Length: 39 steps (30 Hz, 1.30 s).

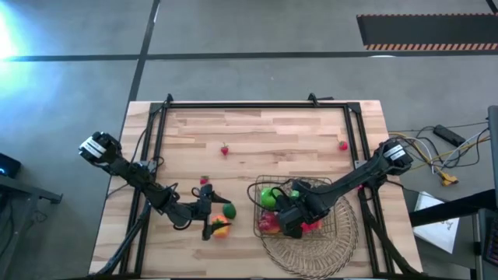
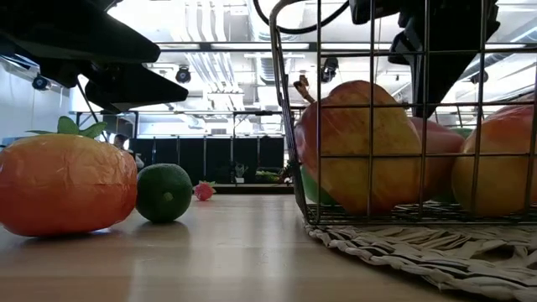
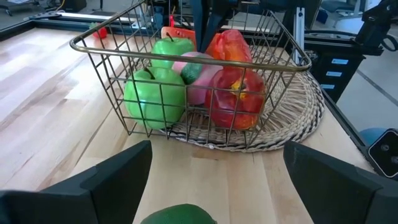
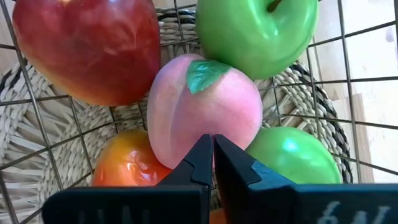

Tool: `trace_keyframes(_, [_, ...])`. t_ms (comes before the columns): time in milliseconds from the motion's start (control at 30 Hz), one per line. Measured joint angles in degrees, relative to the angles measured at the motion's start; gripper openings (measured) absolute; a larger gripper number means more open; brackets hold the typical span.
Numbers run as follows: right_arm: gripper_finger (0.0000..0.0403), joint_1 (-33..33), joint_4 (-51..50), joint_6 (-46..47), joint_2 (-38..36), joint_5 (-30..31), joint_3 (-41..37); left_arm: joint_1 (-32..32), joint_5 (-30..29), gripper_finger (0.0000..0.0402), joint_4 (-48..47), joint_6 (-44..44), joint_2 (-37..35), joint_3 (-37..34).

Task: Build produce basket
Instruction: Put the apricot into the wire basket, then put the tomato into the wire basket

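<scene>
the copper-coloured wire basket (image 1: 305,219) sits on a round woven straw mat (image 1: 327,247) near the table's front edge, holding green apples (image 3: 153,96), a pink peach (image 4: 205,112) and red pieces. the right gripper (image 4: 211,163) hangs inside it just over the peach, fingers pressed together on nothing. the left gripper (image 1: 208,211), spread wide and empty, straddles a small green lime (image 2: 164,192) beside an orange fruit (image 2: 67,183). best to lower squarely over the lime, close gently, then lift clear of the basket rim.
</scene>
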Motion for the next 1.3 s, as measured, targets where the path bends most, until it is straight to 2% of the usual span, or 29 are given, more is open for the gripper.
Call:
trace_keyframes(167, [0.0009,1.4,-0.1,0.2,-1.2,4.1,0.8,0.0,0.0,0.0348,0.0,0.0,0.0,0.0])
trace_keyframes(467, [0.0009,6.2,-0.1,4.1,-4.5,20.2,1.2,0.0,0.0,0.0348,0.0,-0.2,0.0,0.0])
trace_keyframes(667, [0.0009,5.9,1.7,2.7,-4.4,20.5,1.2,0.0,0.0,0.0348,0.0,-0.2,0.0,0.0])
trace_keyframes(867, [0.0009,5.3,4.1,7.0,-4.4,19.3,1.2,0.0,0.0,0.0348,-1.1,0.0,-2.0,0.0])
trace_keyframes(1033, [0.0009,5.4,4.5,10.1,-4.4,19.1,1.2,-0.3,-0.7,0.0348,-10.2,-0.4,-8.8,0.3])
trace_keyframes(1200, [0.0009,5.4,4.6,7.2,-4.4,19.1,1.1,-1.7,-5.0,0.0348,-27.1,-4.7,-16.4,2.9])
trace_keyframes(1300, [0.0009,5.4,4.7,8.8,-4.4,19.0,1.1,-2.8,-7.1,0.0348,-38.4,-9.4,-19.8,5.0])
